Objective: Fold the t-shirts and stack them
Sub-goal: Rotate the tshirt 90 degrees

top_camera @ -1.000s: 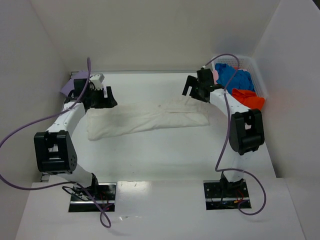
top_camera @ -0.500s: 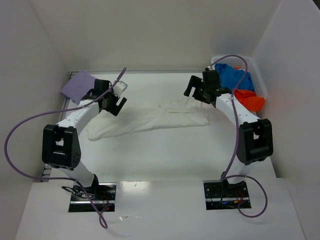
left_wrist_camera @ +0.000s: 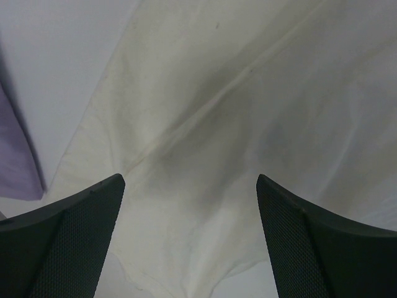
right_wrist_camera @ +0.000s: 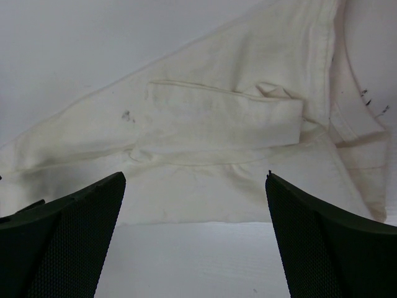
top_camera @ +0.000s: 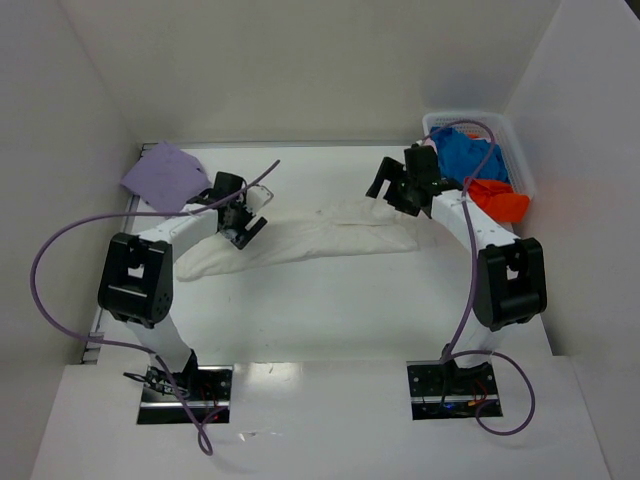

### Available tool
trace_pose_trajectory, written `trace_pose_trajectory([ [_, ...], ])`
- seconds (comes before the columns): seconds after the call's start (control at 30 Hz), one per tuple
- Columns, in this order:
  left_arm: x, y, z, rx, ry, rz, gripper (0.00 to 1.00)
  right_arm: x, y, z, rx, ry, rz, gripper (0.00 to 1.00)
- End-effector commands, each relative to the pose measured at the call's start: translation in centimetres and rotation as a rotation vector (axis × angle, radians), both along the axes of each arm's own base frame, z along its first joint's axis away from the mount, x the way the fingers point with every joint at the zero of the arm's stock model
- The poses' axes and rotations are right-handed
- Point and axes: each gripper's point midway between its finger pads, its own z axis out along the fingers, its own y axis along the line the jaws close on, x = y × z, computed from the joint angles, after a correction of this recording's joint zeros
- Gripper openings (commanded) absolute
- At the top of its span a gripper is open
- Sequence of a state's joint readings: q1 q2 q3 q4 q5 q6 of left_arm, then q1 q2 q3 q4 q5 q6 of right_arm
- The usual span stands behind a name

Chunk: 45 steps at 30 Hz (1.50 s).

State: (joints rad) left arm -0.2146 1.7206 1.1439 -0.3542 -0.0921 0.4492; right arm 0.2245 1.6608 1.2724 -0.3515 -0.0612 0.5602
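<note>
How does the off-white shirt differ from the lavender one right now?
The off-white shirt lies as a long, wrinkled band across the middle; the lavender shirt is a folded square at the far left corner. The off-white one covers far more table than the lavender one. Both lie on it.

White table, plain white walls, even light

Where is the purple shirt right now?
In the overhead view the lavender shirt lies flat at the far left corner of the table, just left of the left gripper and the off-white shirt.
</note>
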Motion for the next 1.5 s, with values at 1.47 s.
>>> trace_pose_trajectory([
  [1.47, -15.8, -15.3, -1.2, -0.196, 0.425, -0.182, 0.94, 1.3, -1.7, -12.4, -0.073, 0.245, -0.181, 0.99],
])
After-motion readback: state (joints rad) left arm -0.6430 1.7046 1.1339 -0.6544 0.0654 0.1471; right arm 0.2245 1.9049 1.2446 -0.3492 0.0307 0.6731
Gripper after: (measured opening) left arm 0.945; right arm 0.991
